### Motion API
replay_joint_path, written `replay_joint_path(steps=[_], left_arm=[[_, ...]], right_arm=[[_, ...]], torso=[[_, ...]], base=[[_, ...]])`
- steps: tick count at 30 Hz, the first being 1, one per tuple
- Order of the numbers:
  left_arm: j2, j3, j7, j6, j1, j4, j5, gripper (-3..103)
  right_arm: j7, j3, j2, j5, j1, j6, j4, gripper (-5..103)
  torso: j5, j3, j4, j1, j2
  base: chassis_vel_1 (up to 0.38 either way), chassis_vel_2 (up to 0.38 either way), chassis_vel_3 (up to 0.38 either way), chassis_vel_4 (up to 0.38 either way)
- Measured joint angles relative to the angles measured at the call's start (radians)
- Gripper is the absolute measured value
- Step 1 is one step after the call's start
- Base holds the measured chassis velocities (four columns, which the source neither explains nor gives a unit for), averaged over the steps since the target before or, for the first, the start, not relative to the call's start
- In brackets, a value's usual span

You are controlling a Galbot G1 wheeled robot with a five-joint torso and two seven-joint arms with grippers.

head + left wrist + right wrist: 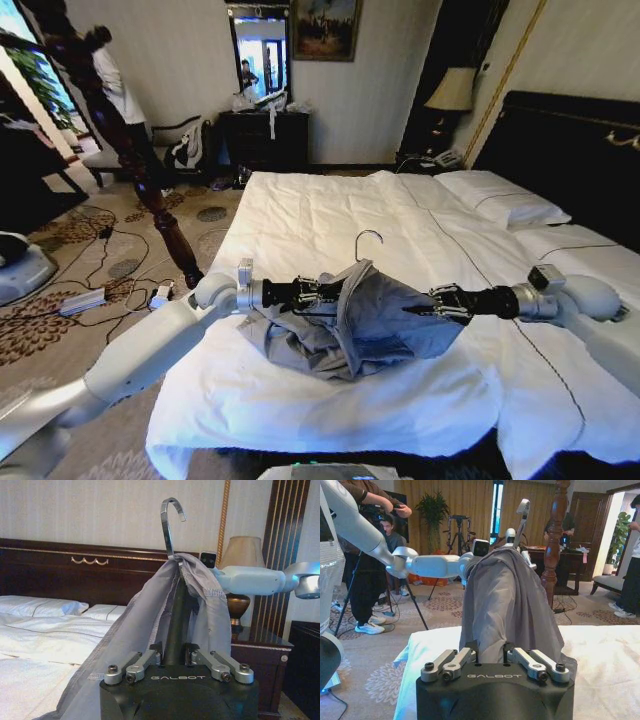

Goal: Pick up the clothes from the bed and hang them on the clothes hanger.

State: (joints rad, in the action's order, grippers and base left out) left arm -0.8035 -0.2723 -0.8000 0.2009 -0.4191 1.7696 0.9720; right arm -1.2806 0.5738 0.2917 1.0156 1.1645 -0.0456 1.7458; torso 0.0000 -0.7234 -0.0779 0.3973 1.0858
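One shirt [360, 325] sits on a hanger with one metal hook [368, 240], held just above the bed [330, 215] between two grippers. The left gripper [322, 295] pinches the hanger's one end, the right gripper [425, 308] pinches the shirt's other side. The left wrist view shows the hook [170, 522] above the collar and the headboard [60, 575] behind; the right wrist view shows the stand [551, 545] beyond the shirt [507, 605]. In the head view the stand [120, 135] rises beyond the bed's foot corner.
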Motion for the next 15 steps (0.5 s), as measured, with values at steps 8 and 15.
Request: replay_joint_path(steps=[8, 15], left_arm=[[0.001, -0.001, 0.001, -0.009, -0.006, 0.006, 0.001, 19], [0.014, 0.020, 0.023, -0.021, -0.025, 0.023, 0.014, 32]], right_arm=[[0.000, -0.001, 0.005, -0.001, -0.001, -0.002, -0.008, 19], [0.017, -0.007, 0.010, -0.005, -0.001, -0.004, -0.027, 18]], torso=[[0.0000, 0.000, 0.0001, 0.000, 0.000], [0.0000, 0.000, 0.0001, 0.000, 0.000]], base=[[0.000, 0.000, 0.000, 0.000], [0.000, 0.000, 0.000, 0.000]])
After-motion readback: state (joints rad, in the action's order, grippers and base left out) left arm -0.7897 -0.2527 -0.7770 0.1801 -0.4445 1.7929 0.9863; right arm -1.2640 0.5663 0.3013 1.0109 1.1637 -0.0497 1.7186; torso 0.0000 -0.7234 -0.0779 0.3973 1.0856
